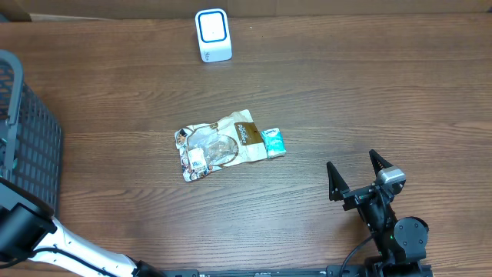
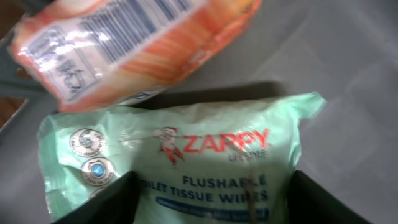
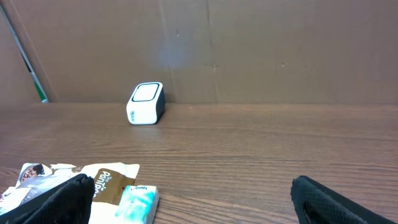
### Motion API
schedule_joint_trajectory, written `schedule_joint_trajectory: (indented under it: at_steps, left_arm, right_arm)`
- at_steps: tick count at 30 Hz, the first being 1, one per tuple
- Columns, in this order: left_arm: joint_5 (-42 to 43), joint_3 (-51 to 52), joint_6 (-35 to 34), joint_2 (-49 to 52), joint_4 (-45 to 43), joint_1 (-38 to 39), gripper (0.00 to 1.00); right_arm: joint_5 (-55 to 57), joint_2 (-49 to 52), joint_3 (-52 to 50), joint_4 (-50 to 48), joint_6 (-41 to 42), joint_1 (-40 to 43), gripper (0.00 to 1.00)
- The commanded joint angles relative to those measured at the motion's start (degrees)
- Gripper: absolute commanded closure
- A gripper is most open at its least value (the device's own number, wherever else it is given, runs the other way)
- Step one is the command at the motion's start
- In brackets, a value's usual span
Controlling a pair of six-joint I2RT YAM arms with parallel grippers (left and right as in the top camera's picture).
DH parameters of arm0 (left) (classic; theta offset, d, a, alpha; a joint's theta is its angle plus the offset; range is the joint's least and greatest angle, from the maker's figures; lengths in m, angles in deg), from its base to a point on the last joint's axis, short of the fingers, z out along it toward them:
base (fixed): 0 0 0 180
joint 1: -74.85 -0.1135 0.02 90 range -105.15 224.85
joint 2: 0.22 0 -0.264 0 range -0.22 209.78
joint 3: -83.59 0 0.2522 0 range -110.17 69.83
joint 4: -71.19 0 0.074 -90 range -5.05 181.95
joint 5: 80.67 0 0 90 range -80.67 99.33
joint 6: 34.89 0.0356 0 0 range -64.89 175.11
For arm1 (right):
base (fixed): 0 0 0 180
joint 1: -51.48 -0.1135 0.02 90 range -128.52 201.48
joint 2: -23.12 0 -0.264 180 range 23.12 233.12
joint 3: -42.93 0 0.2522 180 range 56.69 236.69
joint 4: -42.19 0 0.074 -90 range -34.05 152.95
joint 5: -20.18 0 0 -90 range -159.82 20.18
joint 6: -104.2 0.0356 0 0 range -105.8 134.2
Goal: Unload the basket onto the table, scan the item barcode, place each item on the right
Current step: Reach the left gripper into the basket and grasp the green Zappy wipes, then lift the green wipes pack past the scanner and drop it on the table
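Left wrist: L gripper [image 2: 212, 182] astride cropped wipes pack [image 2: 186, 124], grip unclear; R gripper [image 3: 191, 181] agape.

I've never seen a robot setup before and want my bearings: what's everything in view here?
scanner: one, white and blue, far side of table
snack bag: one, brown and white, table middle
small packet: one, teal, beside the snack bag's right end
basket: one, dark grey, table's left edge
wipes pack: one, pale green, under the left hand
striped packet: one, orange and white, just beyond the wipes pack
table: one, brown wood
left hand: one, black, fingers apart astride the wipes pack
right hand: one, black, open and empty, near right
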Motion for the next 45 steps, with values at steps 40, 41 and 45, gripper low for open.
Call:
schedule_joint_trajectory:
  at_steps: [40,41,45]
  left_arm:
    - [12.3,-42.2,-20.4,6.3,53.0,2.2,0.96]
    - [12.3,-42.8,-20.2,5.5,53.1,2.2,0.96]
    - [12.3,-45.2,-20.2,-0.1,53.1,3.1,0.96]
  right_arm:
    - [0.5,-0.5,-0.6,-0.2,0.1,0.2,0.0]
    - [0.5,-0.5,-0.6,-0.2,0.1,0.2,0.0]
    - [0.5,-0.5,-0.6,-0.2,0.1,0.2,0.0]
